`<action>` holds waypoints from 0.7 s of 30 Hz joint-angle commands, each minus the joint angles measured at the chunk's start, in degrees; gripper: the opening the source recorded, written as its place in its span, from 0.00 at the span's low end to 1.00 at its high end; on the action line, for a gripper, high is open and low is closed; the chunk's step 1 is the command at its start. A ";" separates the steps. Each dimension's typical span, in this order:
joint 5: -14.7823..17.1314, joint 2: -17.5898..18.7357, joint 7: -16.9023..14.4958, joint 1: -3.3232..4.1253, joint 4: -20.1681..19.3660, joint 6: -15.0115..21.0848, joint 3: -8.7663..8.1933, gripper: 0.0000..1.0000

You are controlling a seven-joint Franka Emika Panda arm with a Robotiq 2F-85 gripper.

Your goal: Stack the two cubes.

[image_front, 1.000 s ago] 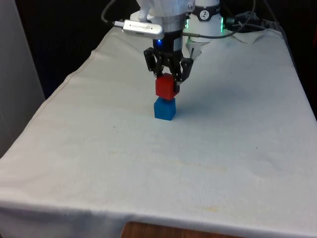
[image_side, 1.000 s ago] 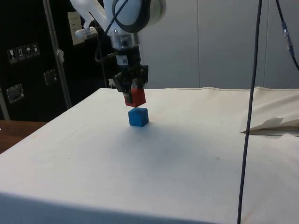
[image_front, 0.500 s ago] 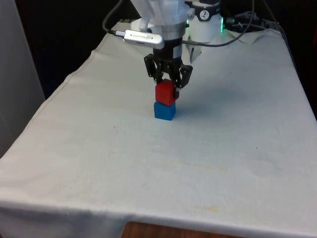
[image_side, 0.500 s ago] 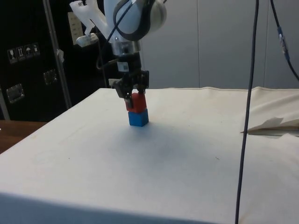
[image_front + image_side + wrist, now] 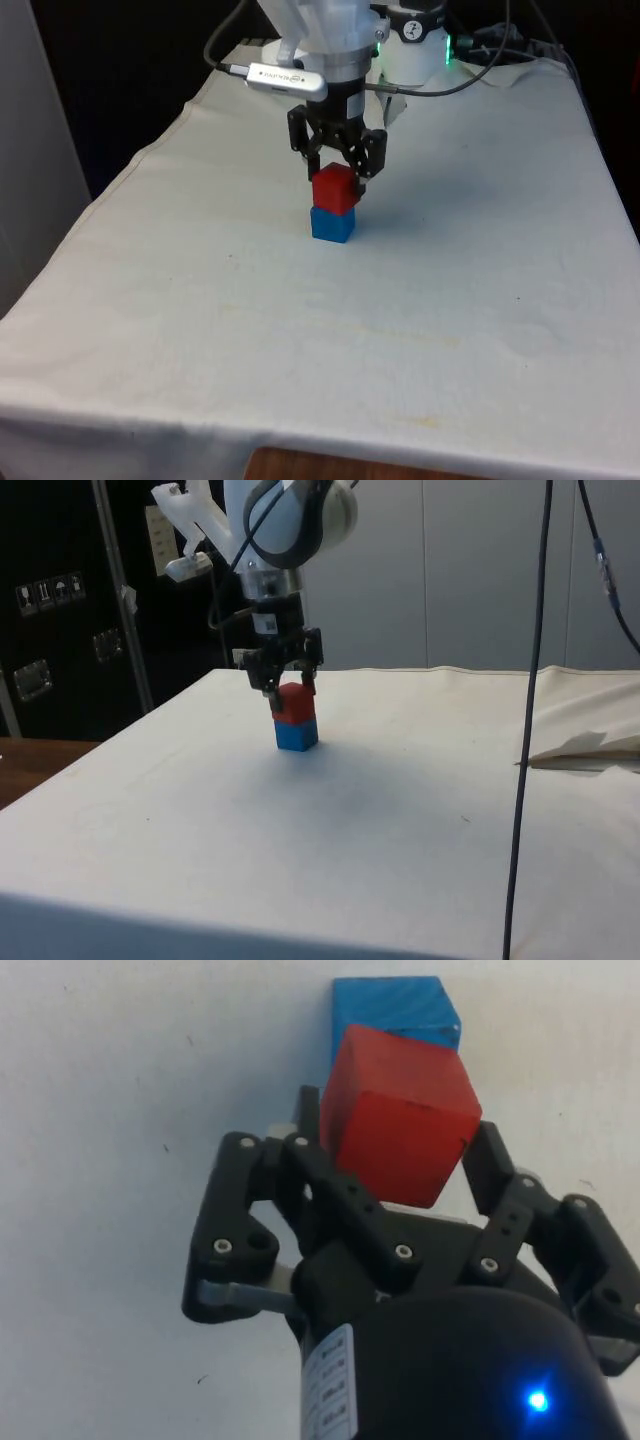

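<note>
Now set the red cube (image 5: 335,188) down squarely on the blue cube (image 5: 332,224), just past table centre toward twelve o'clock, gripper (image 5: 337,172) parted around it, stack apparently made.

upper cube (image 5: 335,188) on lower cube (image 5: 332,224) | stack toward table's (image 5: 480,300) far end (front view's left of centre)

red cube (image 5: 334,188) lowered onto blue cube (image 5: 332,224); fingers (image 5: 316,1125) now spread, still level with the red cube
</note>
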 commanded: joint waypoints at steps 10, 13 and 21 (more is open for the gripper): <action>0.00 0.06 -0.06 0.00 0.00 0.00 0.00 1.00; 0.40 -0.23 -0.46 -0.23 0.06 -0.23 0.17 1.00; -0.69 -3.44 0.06 0.11 0.06 -3.21 -0.29 1.00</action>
